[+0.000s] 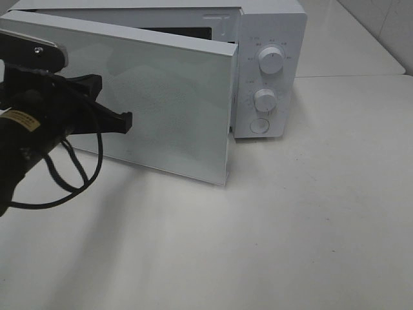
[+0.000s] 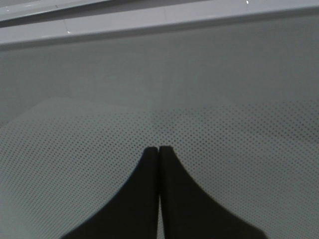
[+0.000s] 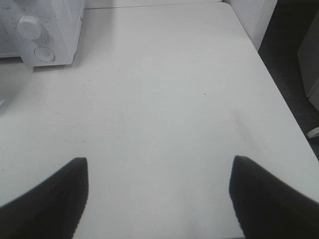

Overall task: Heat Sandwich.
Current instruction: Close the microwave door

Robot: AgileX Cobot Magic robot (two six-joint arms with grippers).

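At the left of the high view, the left gripper (image 1: pixel 126 121) is pointing, its fingers pressed together, at the dotted window of the door (image 1: pixel 187 97). The door is standing partly swung out from the microwave (image 1: pixel 274 26). Whether the gripper is touching it is unclear. The right gripper (image 3: pixel 159 162) is hovering spread wide over the bench (image 3: pixel 164 89). Where the sandwich is cannot be told.

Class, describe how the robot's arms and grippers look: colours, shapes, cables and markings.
The left arm is black, with a black bracket near its wrist, a small yellow label and a loose black cable looping below. The left gripper has black fingers tapering to narrow tips. The right gripper has black, wedge-shaped fingers with rounded corners.
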